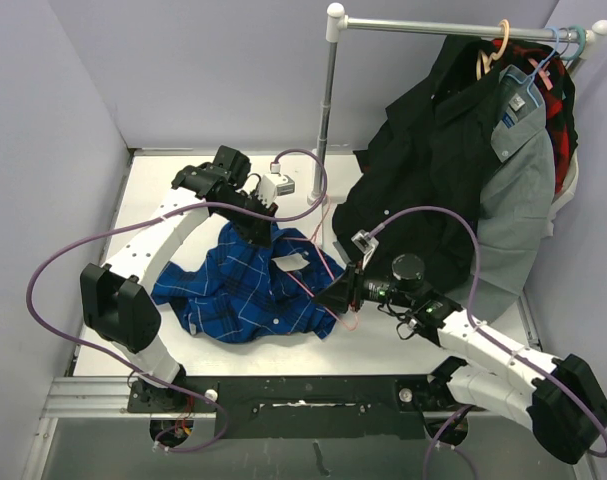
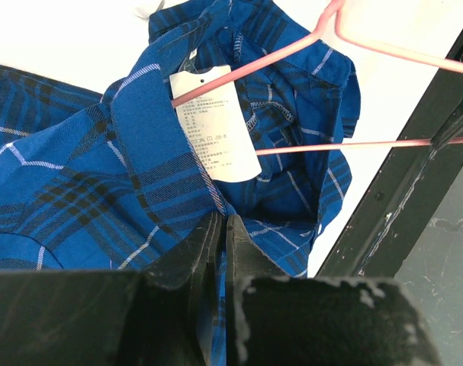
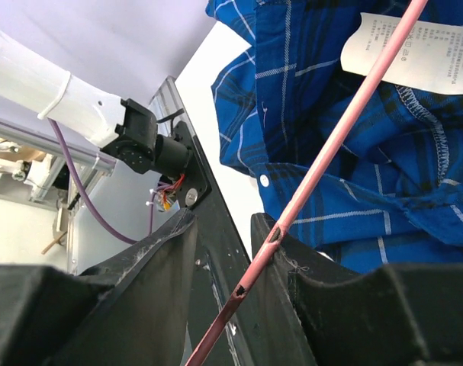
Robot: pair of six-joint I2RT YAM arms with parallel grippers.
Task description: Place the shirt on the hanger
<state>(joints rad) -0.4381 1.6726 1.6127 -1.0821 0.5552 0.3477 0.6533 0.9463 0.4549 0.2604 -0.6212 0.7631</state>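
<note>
The royal-blue plaid shirt lies crumpled on the white table, left of centre. My left gripper is shut on a fold of its fabric near the collar, beside the white label. The thin pink hanger runs from the collar opening toward my right gripper. In the left wrist view, the hanger's pink wires cross over the open collar. In the right wrist view, my right gripper is open. The hanger's rod passes between the jaws and leans on the right finger.
A clothes rail on a white pole stands at the back right. On it hang a black jacket, a grey collared shirt and a red-black plaid garment. A black mounting bar runs along the near edge.
</note>
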